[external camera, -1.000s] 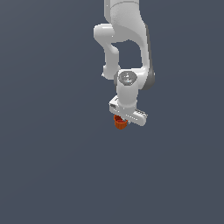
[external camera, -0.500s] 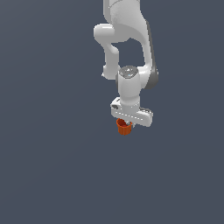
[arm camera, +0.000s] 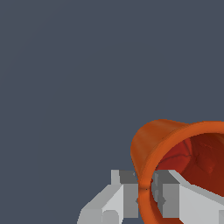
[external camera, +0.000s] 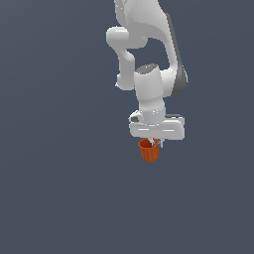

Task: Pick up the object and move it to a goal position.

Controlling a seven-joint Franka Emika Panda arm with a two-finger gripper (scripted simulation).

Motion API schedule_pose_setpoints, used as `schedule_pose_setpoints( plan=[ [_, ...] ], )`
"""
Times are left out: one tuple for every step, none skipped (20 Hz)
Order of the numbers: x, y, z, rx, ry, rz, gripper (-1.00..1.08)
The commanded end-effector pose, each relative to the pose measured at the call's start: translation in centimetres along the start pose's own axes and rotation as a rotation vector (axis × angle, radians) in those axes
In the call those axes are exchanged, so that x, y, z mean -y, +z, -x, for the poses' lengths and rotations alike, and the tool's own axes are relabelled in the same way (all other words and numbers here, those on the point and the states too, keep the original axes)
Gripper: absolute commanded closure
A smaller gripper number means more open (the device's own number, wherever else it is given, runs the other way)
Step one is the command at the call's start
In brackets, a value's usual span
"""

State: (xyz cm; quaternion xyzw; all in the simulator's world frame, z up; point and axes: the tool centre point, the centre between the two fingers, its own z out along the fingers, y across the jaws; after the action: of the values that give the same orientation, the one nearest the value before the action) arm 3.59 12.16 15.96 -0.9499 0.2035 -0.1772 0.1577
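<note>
Gripping orange cup [external camera: 149, 150] by rim, gripper [external camera: 153, 143] pinched one wall between fingers [arm camera: 118, 199]; cup hung tilted just beneath hand. Advice: carry slowly, avoid jerks, thin rim hold likely slips.

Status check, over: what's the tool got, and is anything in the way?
Tool shut on the orange cup's rim, one finger inside, one outside. Cup hangs under the tool, opening up. Nothing else in view, over.
</note>
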Motion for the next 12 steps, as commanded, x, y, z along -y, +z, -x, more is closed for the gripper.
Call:
schedule_pose_setpoints(
  plan=[
    [1.4, -1.0, -1.1, -0.044, -0.024, -0.046, 1.08],
    [1.9, -1.3, -1.4, -0.058, -0.032, -0.062, 1.08],
    [2.3, -1.6, -1.7, -0.072, -0.040, -0.078, 1.08],
    [2.7, -2.0, -2.0, -0.085, -0.047, -0.092, 1.08],
    [3.1, -2.3, -2.3, -0.097, -0.055, -0.106, 1.08],
    [3.5, -2.6, -2.5, -0.108, -0.061, -0.119, 1.08],
    [3.8, -2.9, -2.7, -0.119, -0.068, -0.131, 1.08],
    [4.2, -3.2, -2.9, -0.130, -0.074, -0.144, 1.08],
    [4.5, -3.5, -3.1, -0.140, -0.080, -0.155, 1.08],
    [4.8, -3.8, -3.3, -0.150, -0.085, -0.167, 1.08],
    [5.1, -4.1, -3.5, -0.159, -0.091, -0.178, 1.08],
    [5.4, -4.4, -3.6, -0.169, -0.096, -0.188, 1.08]
  ],
)
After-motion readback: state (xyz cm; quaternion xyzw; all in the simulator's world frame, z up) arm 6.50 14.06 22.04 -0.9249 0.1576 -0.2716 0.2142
